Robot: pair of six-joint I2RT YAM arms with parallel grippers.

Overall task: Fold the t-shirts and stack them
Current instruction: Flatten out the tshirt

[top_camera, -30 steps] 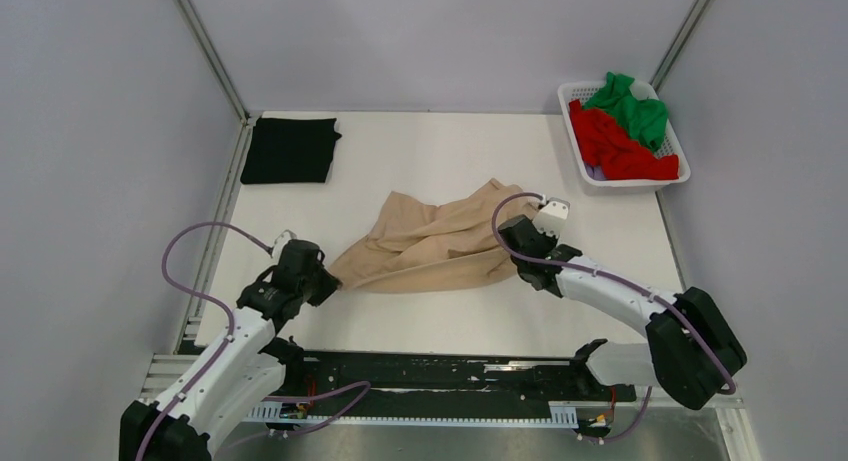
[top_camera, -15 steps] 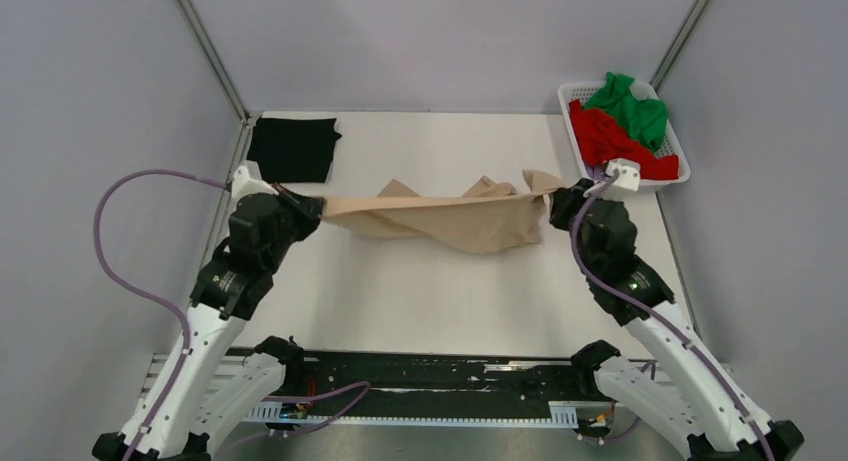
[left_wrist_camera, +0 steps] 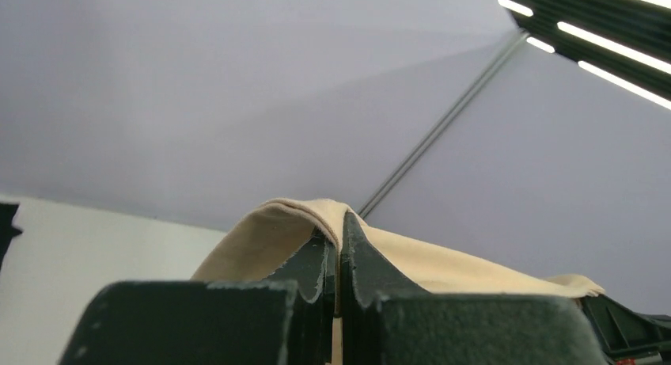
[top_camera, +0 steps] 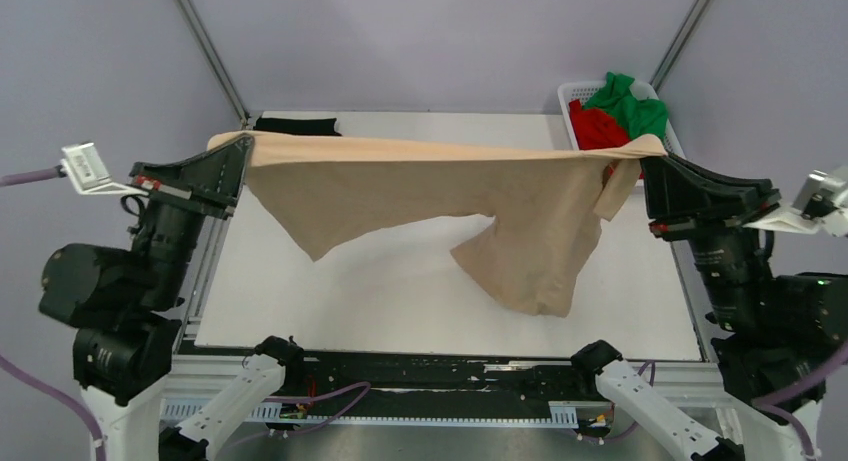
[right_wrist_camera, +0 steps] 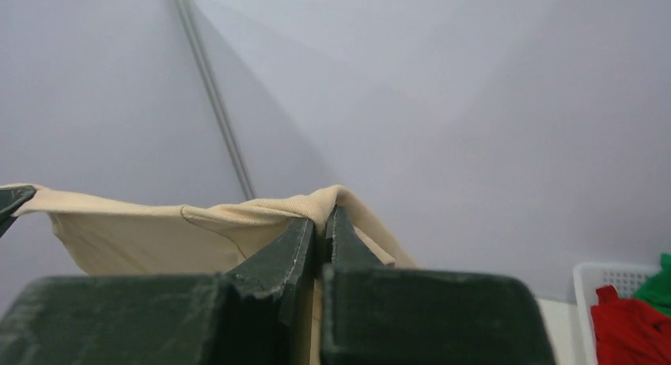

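The beige t-shirt [top_camera: 440, 186] hangs stretched high above the table, its top edge pulled taut between my two grippers and its body drooping toward the white tabletop. My left gripper [top_camera: 238, 144] is shut on its left end; in the left wrist view the beige cloth [left_wrist_camera: 261, 238] folds over the pinched fingertips of that gripper [left_wrist_camera: 340, 222]. My right gripper [top_camera: 652, 156] is shut on the right end, where the beige cloth [right_wrist_camera: 158, 230] drapes over its tips [right_wrist_camera: 323, 214]. The black t-shirt [top_camera: 295, 127] lies flat at the back left, mostly hidden behind the beige one. Red [top_camera: 592, 131] and green [top_camera: 632, 106] t-shirts lie in the basket.
The white slatted basket [top_camera: 572, 93] stands at the back right corner, partly behind the raised cloth. Grey walls with metal corner posts [top_camera: 205, 46] enclose the white table [top_camera: 400, 291]. A black rail [top_camera: 430, 376] runs along the near edge.
Both arms have risen steeply and spread apart, lifting the beige t-shirt off the table from a crumpled heap into a taut hanging sheet. Both grippers stayed shut on it.
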